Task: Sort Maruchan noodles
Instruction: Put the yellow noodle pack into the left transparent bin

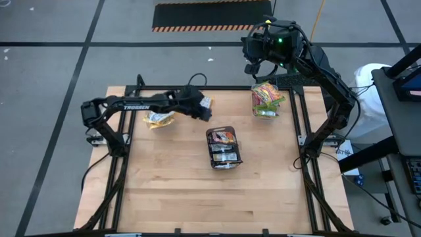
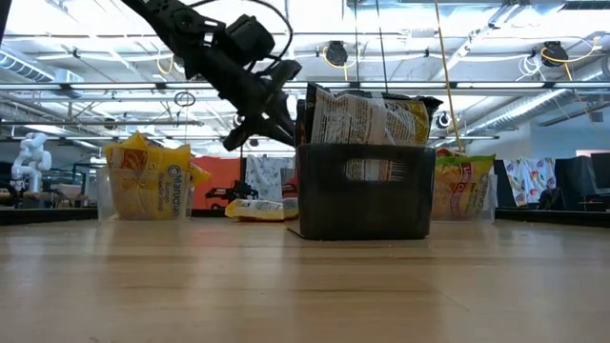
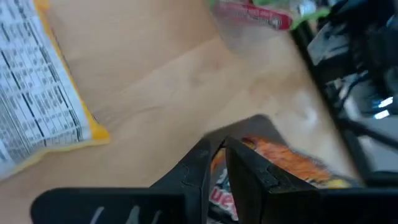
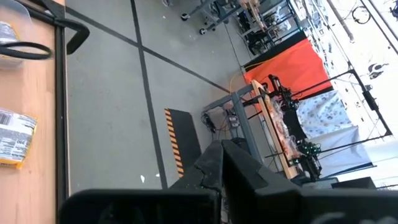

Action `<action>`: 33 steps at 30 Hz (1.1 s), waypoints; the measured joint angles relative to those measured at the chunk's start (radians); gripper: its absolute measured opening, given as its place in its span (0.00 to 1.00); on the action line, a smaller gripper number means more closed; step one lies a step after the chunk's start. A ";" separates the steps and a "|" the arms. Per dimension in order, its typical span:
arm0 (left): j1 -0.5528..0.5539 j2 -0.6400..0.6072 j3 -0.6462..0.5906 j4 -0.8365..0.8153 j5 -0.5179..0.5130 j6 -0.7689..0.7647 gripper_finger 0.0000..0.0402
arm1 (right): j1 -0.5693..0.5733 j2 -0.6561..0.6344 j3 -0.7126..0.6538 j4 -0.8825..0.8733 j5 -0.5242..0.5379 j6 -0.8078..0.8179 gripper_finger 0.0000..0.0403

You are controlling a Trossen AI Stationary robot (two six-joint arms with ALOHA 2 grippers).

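Wooden desk (image 1: 177,184), pale planks, dark frame round the edge. At far left, clear tub (image 2: 145,191) stuffed with yellow noodle packets (image 1: 158,118). Just right of it, left pincer (image 1: 204,113) raised above the desk, fingers nearly together with only a narrow slit between, nothing visibly held. Beneath and beside it, one loose yellow packet (image 2: 257,209) flat on the wood, seemingly label side down. At centre, dark grey tray (image 1: 224,157) holding dark brown and orange packets (image 1: 222,137) standing on edge. Farther right, near the back edge, second clear tub (image 1: 266,110) filled with green-edged pink packets (image 1: 266,95). Beyond that, right pincer (image 1: 252,66) parked off the desk's back edge over the floor, clenched and empty.
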 joint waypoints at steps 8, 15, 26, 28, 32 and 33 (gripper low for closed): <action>-0.060 0.000 0.000 -0.116 -0.237 0.074 0.14 | 0.000 0.000 0.000 0.000 0.000 -0.020 0.00; -0.045 0.000 0.000 -0.168 -0.275 -0.103 0.14 | 0.000 0.000 0.000 0.016 0.000 -0.047 0.00; -0.023 0.086 0.002 0.151 -0.178 -0.028 0.14 | 0.000 0.000 0.000 0.042 -0.002 -0.091 0.00; -0.020 0.088 -0.001 0.171 -0.165 -0.031 0.14 | 0.000 0.000 0.000 0.041 -0.002 -0.092 0.00; -0.009 0.085 0.001 0.206 -0.166 -0.044 0.14 | 0.000 0.000 0.000 0.038 -0.002 -0.097 0.00; -0.006 0.085 0.001 0.204 -0.166 -0.051 0.14 | 0.000 0.000 0.000 0.038 -0.002 -0.100 0.00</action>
